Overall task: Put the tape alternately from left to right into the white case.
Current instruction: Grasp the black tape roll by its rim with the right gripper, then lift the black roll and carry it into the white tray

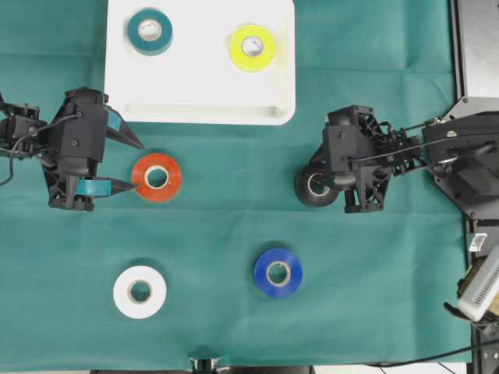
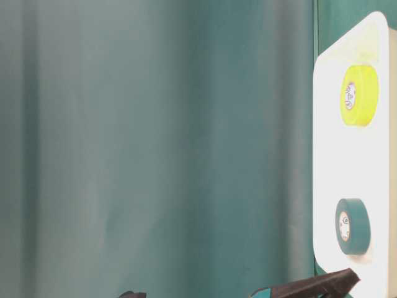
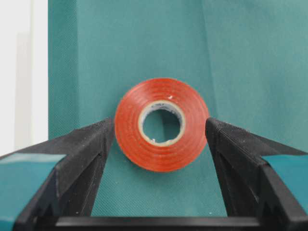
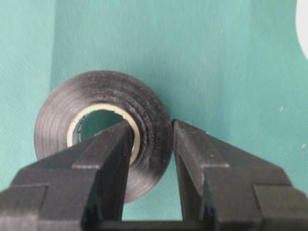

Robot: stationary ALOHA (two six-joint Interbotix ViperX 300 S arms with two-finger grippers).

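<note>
On the table, right side: right pincer pinches the black roll through one wall, one finger inside the core.
Left side: left pincer spread around the red-orange roll, not gripping.
White case: teal roll and yellow roll inside.
Waiting: blue roll, white roll.
Risk: thin one-wall grip may let the black roll swing, slip, or catch the case rim.

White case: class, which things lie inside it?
Inside the white case lie the teal roll and yellow roll, apart. Nothing covers its floor.
</note>
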